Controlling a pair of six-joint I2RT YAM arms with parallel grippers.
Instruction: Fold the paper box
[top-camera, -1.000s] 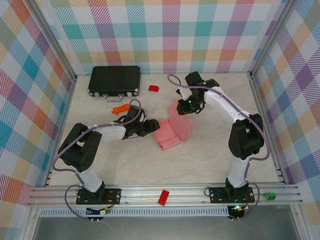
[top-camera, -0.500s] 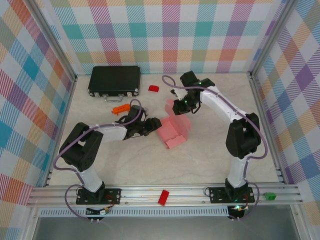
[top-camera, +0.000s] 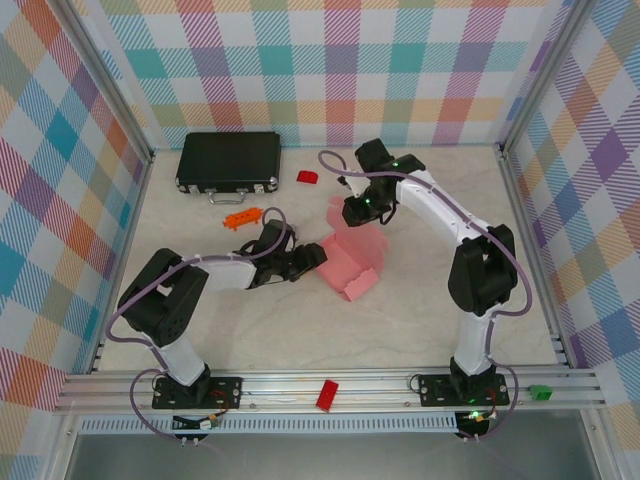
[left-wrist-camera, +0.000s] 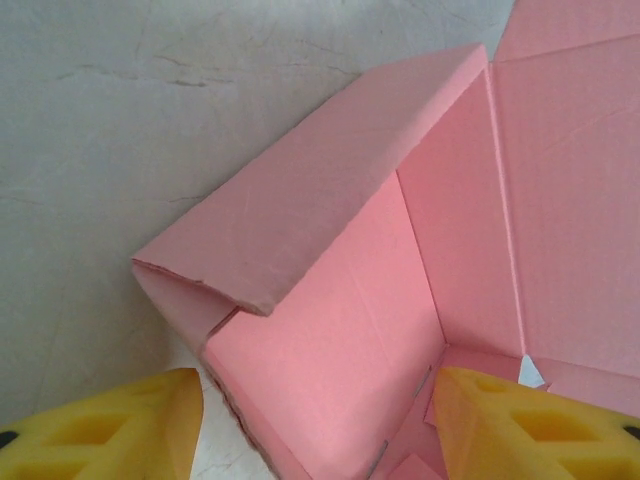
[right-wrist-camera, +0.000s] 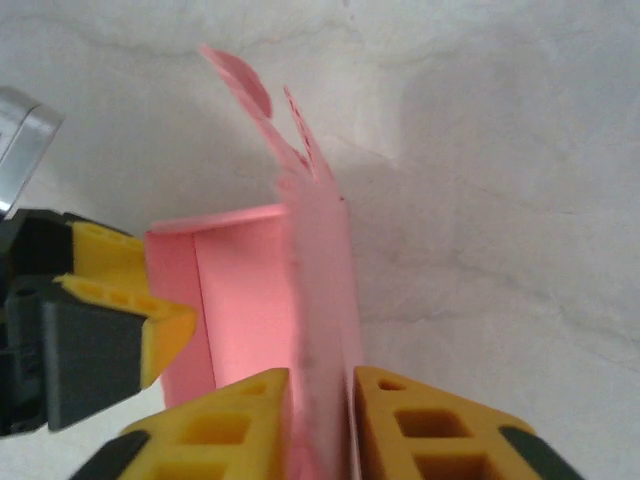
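A: Pale marbled table (top-camera: 420, 320), plaid walls (top-camera: 330, 60) on three sides. The box (top-camera: 350, 262) sits centre frame in the top view, half formed, between the two grippers.

B: Jaws?

A: The left gripper (top-camera: 308, 258) comes in low from the left of the frame. In its wrist view the yellow fingers (left-wrist-camera: 130, 420) stand wide apart with the box's near corner between them. Nothing is pinched. The right gripper (top-camera: 352, 212) is at the box's upper edge, over the raised flap (right-wrist-camera: 315, 230). In the right wrist view its pads (right-wrist-camera: 400, 420) sit close on either side of that flap. Pressing or slack, I cannot tell, because the card is blurred there.

B: How would you run the step?

A: My read is that the flap wants swinging over along its crease while the base is kept from sliding. The left should brace the low side wall (left-wrist-camera: 300, 200), not crush it. The right should lead the flap in an arc about the fold line. A straight pull would likely drag the whole thing.

B: Material?

A: Thin pink card, matte. The side wall is doubled over, its edge a bit ragged and bowed. Creases are sharp at the inside corner. The flap ends in rounded tabs (right-wrist-camera: 245, 85), flimsy-looking, and I'd expect them to buckle under a hard nip. Light enough to skate on that smooth top, I'd guess.
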